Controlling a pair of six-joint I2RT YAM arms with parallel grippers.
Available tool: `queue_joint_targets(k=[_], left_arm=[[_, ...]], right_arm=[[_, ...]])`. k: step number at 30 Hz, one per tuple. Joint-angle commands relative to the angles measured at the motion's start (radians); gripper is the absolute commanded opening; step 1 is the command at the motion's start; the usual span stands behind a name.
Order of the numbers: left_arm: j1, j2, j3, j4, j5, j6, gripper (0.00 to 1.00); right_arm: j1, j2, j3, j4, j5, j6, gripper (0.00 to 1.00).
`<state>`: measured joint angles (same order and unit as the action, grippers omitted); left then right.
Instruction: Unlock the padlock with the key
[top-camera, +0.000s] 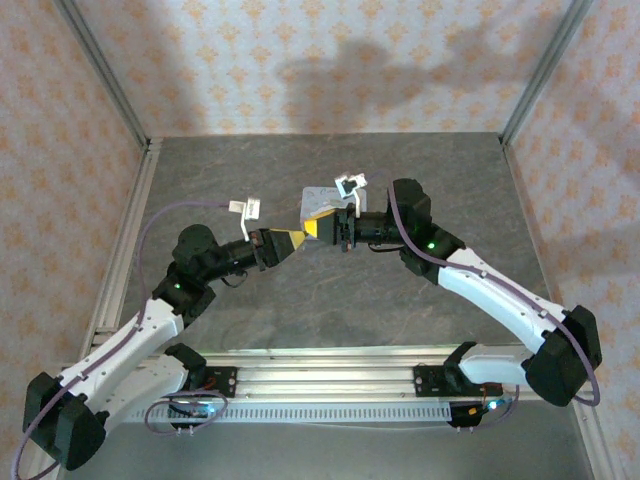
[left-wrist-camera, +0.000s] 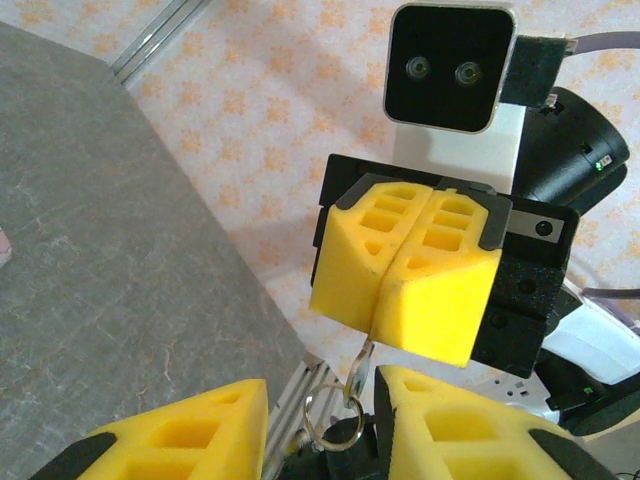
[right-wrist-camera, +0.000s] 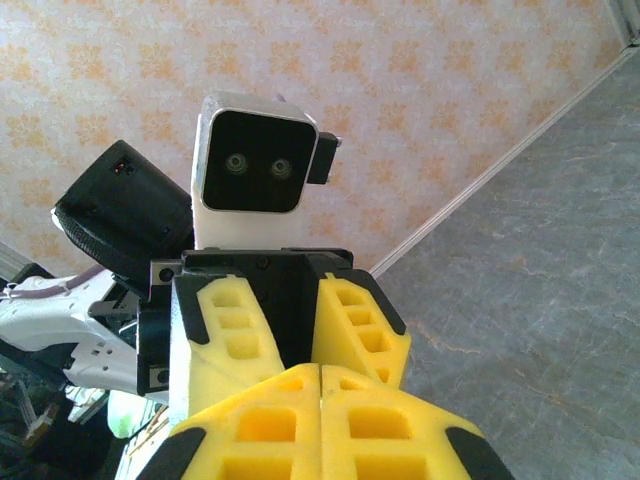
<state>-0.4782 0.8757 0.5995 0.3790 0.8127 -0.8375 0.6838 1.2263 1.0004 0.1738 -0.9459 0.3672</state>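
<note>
The key (left-wrist-camera: 364, 356) is clamped in the right tool (left-wrist-camera: 380, 315), just beside the left tool's open fingers. The left tool (left-wrist-camera: 322, 400) flanks the key's ring, grip uncertain. Best align blade with keyhole before pushing.

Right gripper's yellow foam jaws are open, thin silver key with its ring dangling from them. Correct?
No: the jaws of the right gripper are shut, not open, pinching the thin silver key, whose ring dangles below. The left wrist view shows it. The rest holds.
</note>
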Motion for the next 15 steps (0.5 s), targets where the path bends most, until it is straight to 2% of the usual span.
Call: queue_joint_targets(k=[1,9,12,15], left_arm=[[-0.013,0.003,0.029,0.029,0.029,0.011,0.35],[-0.017,0.011,0.038,0.029,0.031,0.016,0.34],[-0.018,0.017,0.045,0.029,0.034,0.018,0.29],[-0.017,0.019,0.048,0.028,0.034,0.022,0.16]], right_arm=[[-0.003,-0.017,-0.008,0.055,0.009,0.004,0.00],[-0.003,-0.013,-0.009,0.058,0.004,0.006,0.00],[-0.003,-0.012,-0.008,0.059,0.002,0.006,0.00],[-0.003,-0.011,-0.009,0.062,0.001,0.007,0.00]])
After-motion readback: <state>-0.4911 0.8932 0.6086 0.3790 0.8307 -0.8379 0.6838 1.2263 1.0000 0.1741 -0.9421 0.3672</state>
